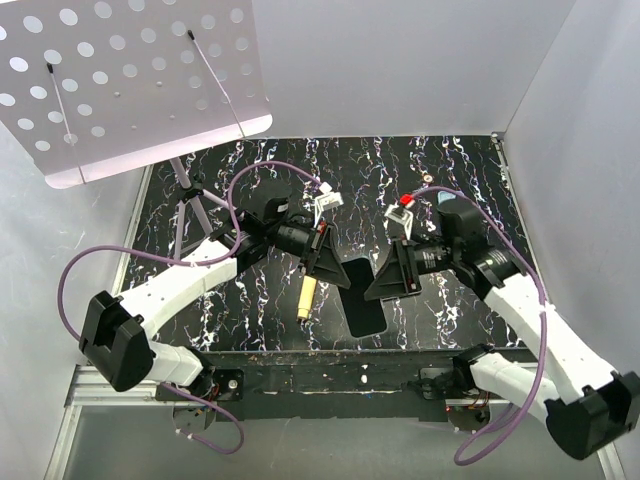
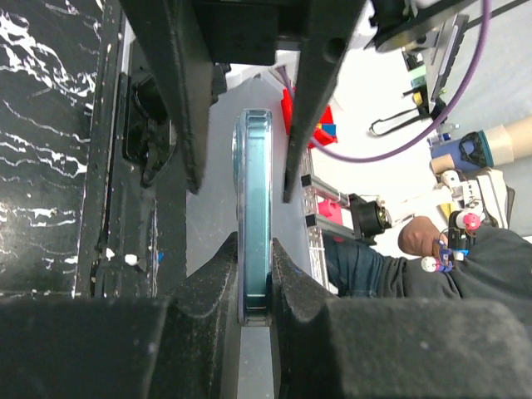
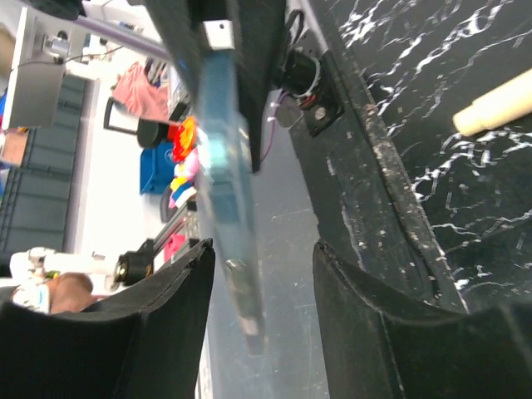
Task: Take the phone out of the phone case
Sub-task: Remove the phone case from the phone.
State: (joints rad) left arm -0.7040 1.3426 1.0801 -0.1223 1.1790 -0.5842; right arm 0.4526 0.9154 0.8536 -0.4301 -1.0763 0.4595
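The phone, dark in the top view, hangs above the black marbled table between both arms. In the left wrist view it shows edge-on as a teal slab with a pale translucent rim, the phone case, which I cannot tell apart elsewhere. My left gripper is shut on this edge, both pads pressed against it. My right gripper straddles the opposite edge of the phone, open, with a wide gap on the right side and the left finger close to it. From above, the left gripper and right gripper face each other.
A cream and yellow cylinder lies on the table just left of the phone. A white perforated board on a thin stand overhangs the back left. White walls enclose both sides. A dark metal rail runs along the near edge.
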